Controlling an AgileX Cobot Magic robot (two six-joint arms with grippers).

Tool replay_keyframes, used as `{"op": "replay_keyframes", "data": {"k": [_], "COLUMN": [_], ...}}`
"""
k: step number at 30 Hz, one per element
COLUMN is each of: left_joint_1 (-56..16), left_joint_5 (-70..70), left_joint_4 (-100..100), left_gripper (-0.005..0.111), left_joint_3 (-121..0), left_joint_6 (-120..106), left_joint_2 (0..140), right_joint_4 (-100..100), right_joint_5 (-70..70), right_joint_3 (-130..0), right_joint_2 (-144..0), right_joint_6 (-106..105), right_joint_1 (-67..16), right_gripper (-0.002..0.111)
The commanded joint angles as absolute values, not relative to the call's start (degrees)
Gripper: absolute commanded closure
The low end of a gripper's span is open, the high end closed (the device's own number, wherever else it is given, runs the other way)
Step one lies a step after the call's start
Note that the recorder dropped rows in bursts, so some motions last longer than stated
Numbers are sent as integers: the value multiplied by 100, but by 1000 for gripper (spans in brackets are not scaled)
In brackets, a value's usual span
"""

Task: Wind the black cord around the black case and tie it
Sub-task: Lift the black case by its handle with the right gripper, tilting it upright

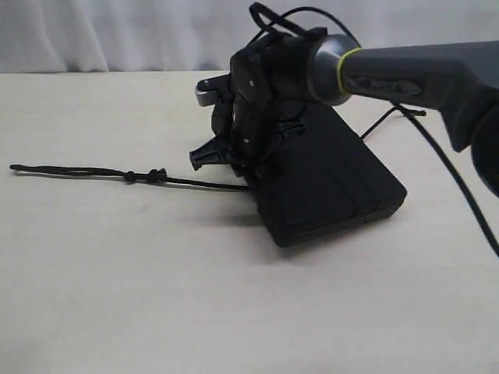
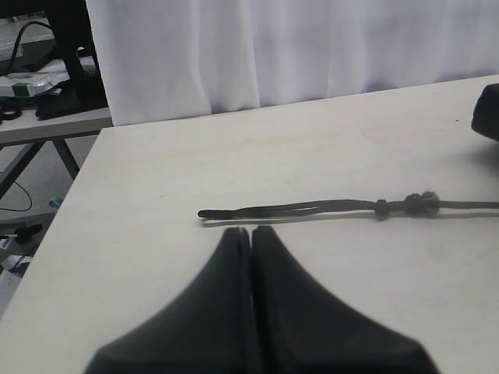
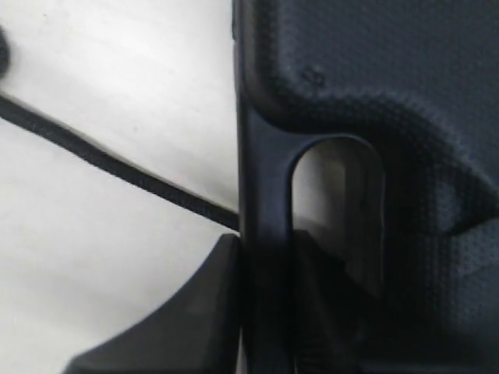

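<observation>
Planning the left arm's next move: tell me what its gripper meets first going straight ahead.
Straight ahead is the black cord, lying across the table just beyond the left gripper and its shut jaws, with the white curtain farther on; height above the cord is unclear, so whether the gripper would meet it or pass over it can't be told.

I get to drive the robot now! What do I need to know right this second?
Left gripper: jaws shut, empty, above the table beside the looped end of the black cord.
Right gripper: jaws shut on the handle bar of the black case, one jaw through the handle slot.
Cord: flat on the table, knot partway along. It runs to the case's handle edge and goes out of sight there.
Done: case gripped. No wrap or tie shows.
Left: wind the cord around the case, then tie it.
</observation>
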State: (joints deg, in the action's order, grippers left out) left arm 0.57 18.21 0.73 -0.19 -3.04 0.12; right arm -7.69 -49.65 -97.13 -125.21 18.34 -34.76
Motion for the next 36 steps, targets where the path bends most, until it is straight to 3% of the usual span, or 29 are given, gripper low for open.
{"op": "replay_keyframes", "data": {"k": [1,14,23,36], "left_joint_1": [58,58,58,58], "left_joint_5": [1754,1754,1754,1754], "left_joint_4": [72,72,72,72], "left_gripper": [107,107,107,107], "left_joint_3": [0,0,0,0], "left_joint_6": [-297,-297,-297,-297], "left_joint_2": [0,0,0,0], "right_joint_4": [-778,133,2186,4253], "right_joint_5": [-5587,-6197,-6988,-6996], "right_joint_3": [-9729,-9781,-10357,-10531], "right_joint_2": [-12014,-11387,-11368,-11578], "right_joint_6": [1568,712,-649,-1927], "right_joint_1": [-3475,-3075,-2063,-533], "right_gripper": [104,104,104,104]}}
